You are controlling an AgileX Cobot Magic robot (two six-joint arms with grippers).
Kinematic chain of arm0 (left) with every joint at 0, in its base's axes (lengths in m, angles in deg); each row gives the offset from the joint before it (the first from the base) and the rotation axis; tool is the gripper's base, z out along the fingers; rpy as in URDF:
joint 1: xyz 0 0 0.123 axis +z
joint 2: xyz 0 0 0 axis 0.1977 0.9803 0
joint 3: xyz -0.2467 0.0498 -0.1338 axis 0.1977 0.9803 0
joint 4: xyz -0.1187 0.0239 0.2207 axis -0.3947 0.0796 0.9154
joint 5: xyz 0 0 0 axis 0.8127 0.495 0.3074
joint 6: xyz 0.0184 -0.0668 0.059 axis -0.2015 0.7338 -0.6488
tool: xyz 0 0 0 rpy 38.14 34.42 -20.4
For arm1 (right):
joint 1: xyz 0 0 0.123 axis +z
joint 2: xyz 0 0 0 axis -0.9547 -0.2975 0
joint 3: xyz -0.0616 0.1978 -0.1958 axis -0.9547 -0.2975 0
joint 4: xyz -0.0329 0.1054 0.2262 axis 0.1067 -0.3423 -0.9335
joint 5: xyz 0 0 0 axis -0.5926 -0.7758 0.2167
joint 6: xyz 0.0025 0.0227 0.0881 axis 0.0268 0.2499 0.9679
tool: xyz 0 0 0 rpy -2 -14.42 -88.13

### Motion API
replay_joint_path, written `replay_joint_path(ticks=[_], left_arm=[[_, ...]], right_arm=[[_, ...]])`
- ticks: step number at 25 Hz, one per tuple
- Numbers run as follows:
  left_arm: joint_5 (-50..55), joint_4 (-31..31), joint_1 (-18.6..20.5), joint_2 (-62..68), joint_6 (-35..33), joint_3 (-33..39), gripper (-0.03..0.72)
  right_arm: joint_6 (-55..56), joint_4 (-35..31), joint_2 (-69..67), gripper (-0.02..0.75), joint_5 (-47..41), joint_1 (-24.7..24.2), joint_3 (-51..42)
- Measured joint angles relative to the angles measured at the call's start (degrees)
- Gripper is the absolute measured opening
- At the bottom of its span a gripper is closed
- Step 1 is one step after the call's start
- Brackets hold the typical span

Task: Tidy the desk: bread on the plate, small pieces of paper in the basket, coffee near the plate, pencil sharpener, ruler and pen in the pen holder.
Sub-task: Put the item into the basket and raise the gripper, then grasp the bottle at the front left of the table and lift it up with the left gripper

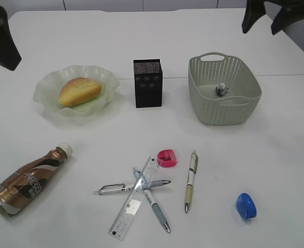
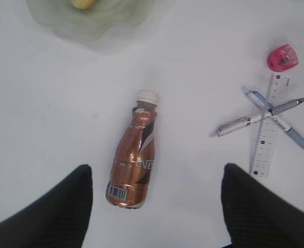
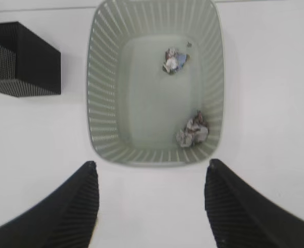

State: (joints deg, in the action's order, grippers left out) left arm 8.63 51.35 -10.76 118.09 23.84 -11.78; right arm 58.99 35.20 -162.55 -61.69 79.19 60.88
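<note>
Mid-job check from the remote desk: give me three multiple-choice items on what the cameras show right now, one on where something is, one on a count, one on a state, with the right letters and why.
1. Where is the bread?
A. on the plate
B. in the basket
C. beside the ruler

2. How many paper wads lie in the basket?
A. none
B. two
C. four

3. How is the coffee bottle resting?
A. upright by the plate
B. held in the left gripper
C. lying on its side on the desk

Answers:
1. A, the bun sits in the green ruffled dish.
2. B, the right wrist view shows two wads on the basket floor.
3. C, it lies flat below the open fingers, untouched.
</note>
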Motion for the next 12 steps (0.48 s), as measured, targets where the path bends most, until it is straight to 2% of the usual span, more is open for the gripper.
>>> replay_joint_path(ticks=[7, 12], left_arm=[[0.00, 1.12, 0.00, 0.63, 0.00, 0.13, 0.559], [0.00, 2.25, 0.00, 3.96, -0.90, 0.13, 0.560]], right_arm=[[-0.85, 0.70, 14.46, 0.506, -0.10, 0.00, -23.00], [-1.08, 0.29, 21.59, 0.505, -0.10, 0.00, -34.78]])
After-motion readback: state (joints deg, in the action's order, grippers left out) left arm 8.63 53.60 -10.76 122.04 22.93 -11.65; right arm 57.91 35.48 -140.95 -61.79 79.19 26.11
